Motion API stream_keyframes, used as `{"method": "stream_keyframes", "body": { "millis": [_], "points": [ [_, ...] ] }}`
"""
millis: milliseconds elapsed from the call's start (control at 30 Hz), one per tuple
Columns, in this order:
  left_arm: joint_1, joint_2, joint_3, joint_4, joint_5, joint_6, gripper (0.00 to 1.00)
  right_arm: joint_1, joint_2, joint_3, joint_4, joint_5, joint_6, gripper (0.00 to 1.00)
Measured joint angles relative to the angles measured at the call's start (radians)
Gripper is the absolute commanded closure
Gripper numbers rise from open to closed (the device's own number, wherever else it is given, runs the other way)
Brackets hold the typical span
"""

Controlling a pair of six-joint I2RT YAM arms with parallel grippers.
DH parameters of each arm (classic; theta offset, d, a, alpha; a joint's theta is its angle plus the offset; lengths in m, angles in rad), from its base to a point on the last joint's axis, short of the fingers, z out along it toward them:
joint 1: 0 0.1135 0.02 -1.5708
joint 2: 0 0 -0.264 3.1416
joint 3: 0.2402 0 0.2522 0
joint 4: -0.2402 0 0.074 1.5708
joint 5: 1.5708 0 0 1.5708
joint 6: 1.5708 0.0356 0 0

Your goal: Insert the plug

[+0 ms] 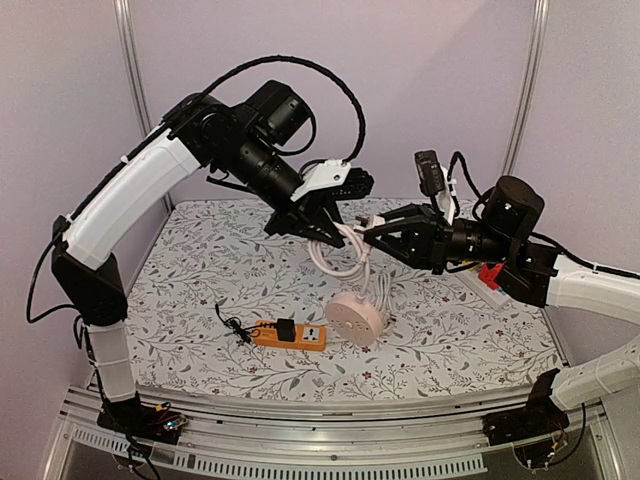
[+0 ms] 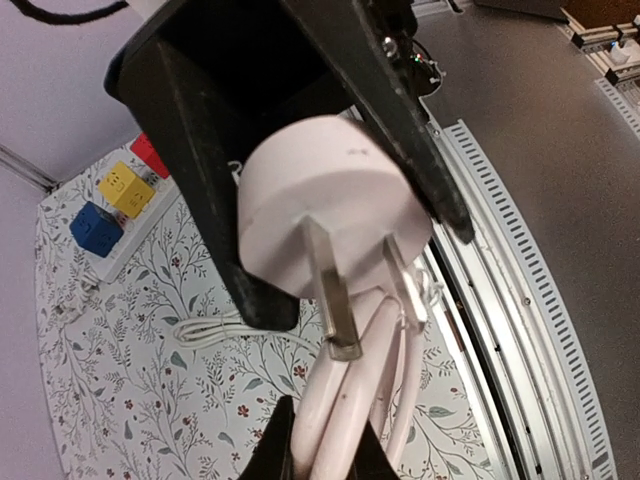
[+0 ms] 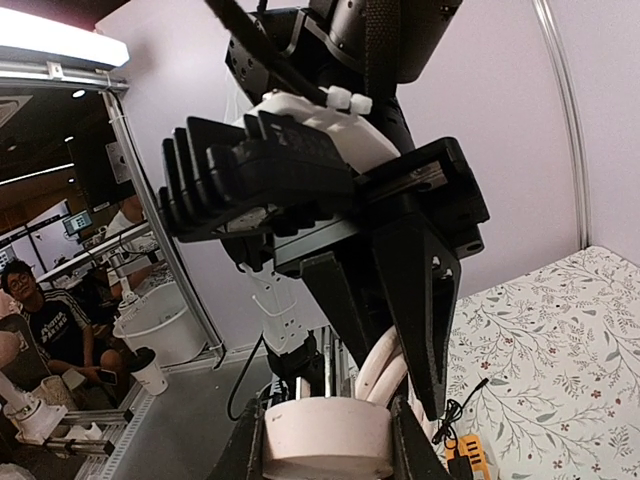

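Left fingers (image 2: 200, 200) pinch the cable; right fingers (image 3: 248, 450) grip the plug. Both squeezing could twist the cable between them, skewing prongs (image 2: 330, 290) or snagging it.

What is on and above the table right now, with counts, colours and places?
tablecloth: one, floral white, covering the work surface
plug: one, pale pink, held in mid-air
cable: one, pale pink, hanging in loops below the plug
round socket: one, pale pink, hanging from the cable above the tablecloth
power strip: one, orange, near centre, with a black adapter plugged in
white strip: one, carrying blue, yellow and red cubes, right side
left gripper: one, black, shut on the cable
right gripper: one, black, closed around the plug
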Motion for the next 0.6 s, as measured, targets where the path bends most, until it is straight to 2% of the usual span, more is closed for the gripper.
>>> {"method": "stream_keyframes", "body": {
  "millis": [67, 100, 133, 167, 200, 233, 400, 533, 600],
  "points": [
    [0.000, 0.000, 0.000, -0.002, 0.000, -0.001, 1.00, 0.000, -0.002, 0.000, -0.002, 0.002, 0.001, 0.99],
    [0.000, 0.000, 0.000, -0.002, 0.000, -0.002, 0.96, 0.000, -0.003, 0.000, -0.002, 0.002, 0.002, 1.00],
    [0.000, 0.000, 0.000, -0.002, 0.000, -0.003, 0.69, 0.000, -0.004, 0.000, -0.002, 0.005, 0.002, 1.00],
    [0.000, 0.000, 0.000, -0.002, 0.000, -0.005, 0.27, 0.000, -0.005, -0.002, -0.002, 0.006, 0.001, 1.00],
    [0.000, 0.000, -0.001, 0.000, -0.002, -0.008, 0.04, 0.000, -0.009, -0.004, -0.003, 0.012, 0.001, 1.00],
    [0.000, 0.000, -0.003, 0.002, -0.004, -0.019, 0.01, 0.000, -0.015, -0.005, -0.006, 0.024, 0.000, 1.00],
    [0.010, -0.020, -0.092, 0.033, -0.087, -0.063, 0.01, -0.016, -0.074, -0.007, -0.130, 0.119, -0.002, 1.00],
    [0.066, -0.079, -0.253, 0.057, -0.124, -0.073, 0.01, -0.047, -0.172, 0.039, -0.385, 0.253, -0.032, 1.00],
    [0.143, -0.139, -0.390, 0.080, -0.138, -0.070, 0.04, -0.055, -0.229, 0.097, -0.546, 0.355, -0.067, 1.00]
  ]
}}
